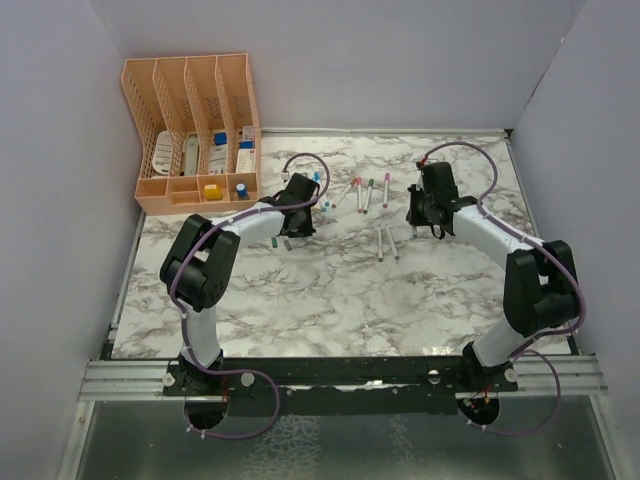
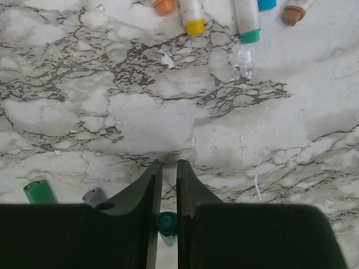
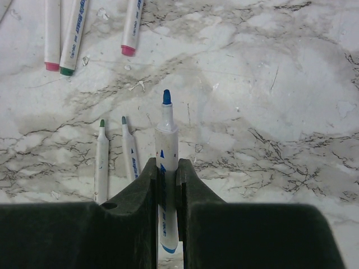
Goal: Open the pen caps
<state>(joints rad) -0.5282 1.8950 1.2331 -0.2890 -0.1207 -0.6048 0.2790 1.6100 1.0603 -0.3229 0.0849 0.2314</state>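
My left gripper [image 2: 169,167] was nearly closed. A small teal cap [image 2: 166,221] sat deep between its fingers. In that shadow I took it to be pinched, though I could not be sure how firmly. My right gripper [image 3: 166,163] was clamped narrow on the white barrel of a pen [image 3: 166,137], whose blue tip stood bare beyond the fingers.

On the table [image 2: 140,112], just beside my left fingers, lay a loose green cap [image 2: 39,191] and a grey cap [image 2: 94,196]. Further out, several capped pens [image 2: 194,22] lay in a row. Beside my right gripper two bare pens [image 3: 101,162] lay side by side, with more capped ones beyond them.

I judged the caps light, hard and slippery, likely to roll or pop loose. Each was best taken square across its middle, with the barrel held close to the cap end so the thin tube would not bend.
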